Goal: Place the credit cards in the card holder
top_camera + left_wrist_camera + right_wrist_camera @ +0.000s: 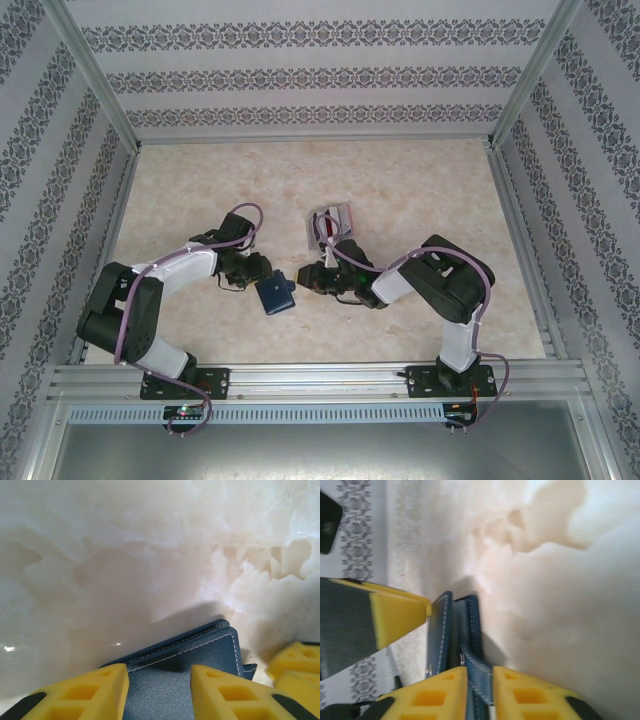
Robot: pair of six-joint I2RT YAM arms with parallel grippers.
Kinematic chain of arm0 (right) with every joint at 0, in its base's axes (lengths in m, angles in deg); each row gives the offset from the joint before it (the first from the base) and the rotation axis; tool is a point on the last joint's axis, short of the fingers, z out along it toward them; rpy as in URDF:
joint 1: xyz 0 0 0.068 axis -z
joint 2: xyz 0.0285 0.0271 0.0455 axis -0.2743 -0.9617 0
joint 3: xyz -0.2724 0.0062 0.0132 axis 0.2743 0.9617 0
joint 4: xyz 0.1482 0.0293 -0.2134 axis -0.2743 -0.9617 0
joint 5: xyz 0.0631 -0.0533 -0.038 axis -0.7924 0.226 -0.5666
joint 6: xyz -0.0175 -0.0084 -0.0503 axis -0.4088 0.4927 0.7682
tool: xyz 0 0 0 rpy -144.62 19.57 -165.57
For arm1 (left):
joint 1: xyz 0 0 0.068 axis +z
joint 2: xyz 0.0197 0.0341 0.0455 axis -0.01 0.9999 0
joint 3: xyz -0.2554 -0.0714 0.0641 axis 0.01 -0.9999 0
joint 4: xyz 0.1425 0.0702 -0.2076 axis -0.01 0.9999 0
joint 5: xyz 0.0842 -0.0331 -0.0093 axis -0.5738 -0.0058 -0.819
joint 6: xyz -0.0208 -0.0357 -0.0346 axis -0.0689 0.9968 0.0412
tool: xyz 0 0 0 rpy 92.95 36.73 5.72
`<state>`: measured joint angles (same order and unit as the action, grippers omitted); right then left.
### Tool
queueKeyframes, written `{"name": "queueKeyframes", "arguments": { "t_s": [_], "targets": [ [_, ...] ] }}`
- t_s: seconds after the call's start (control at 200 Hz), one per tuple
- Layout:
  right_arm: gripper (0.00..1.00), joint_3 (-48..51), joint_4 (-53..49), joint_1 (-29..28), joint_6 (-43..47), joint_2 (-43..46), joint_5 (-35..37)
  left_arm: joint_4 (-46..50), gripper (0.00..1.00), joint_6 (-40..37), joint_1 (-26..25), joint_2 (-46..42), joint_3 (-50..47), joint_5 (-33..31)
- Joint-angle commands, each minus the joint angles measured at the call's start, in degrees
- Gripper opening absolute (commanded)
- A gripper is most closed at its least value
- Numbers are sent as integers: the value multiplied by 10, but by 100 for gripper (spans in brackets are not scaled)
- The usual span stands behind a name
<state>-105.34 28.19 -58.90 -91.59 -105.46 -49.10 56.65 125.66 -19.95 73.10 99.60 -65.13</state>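
Navy card holder (276, 294) on marbled table (400, 190)

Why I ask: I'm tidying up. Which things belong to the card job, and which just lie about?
Job:
card holder
credit cards, in the rack

Lying about:
pale rack, only holding those cards

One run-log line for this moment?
phase: working on card holder | left gripper: astride it, grip unclear | right gripper: its flap between jaws, grip unclear | card rack: farther back on table
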Motion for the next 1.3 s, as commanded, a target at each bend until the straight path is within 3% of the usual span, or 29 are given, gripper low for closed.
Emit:
{"name": "queueKeyframes", "arguments": {
  "t_s": [0.0,0.22,0.415,0.944,1.174,1.294],
  "targets": [
    [28,-18,-136,-2,73,8,55,-16,40,-16,9,9,-13,14],
    [43,-113,-367,-23,219,57,113,-11,40,-24,25,5,-10,30],
    [42,-195,-491,-52,244,24,127,-7,39,-30,33,4,-23,51],
    [43,-323,-622,-123,274,-58,205,-15,39,-30,42,7,-46,54],
    [10,-322,-646,-129,285,-58,226,-4,41,-46,45,-17,-49,65],
    [0,-308,-624,-125,285,-52,207,-2,42,-45,45,-49,-57,74]
  ]
}}
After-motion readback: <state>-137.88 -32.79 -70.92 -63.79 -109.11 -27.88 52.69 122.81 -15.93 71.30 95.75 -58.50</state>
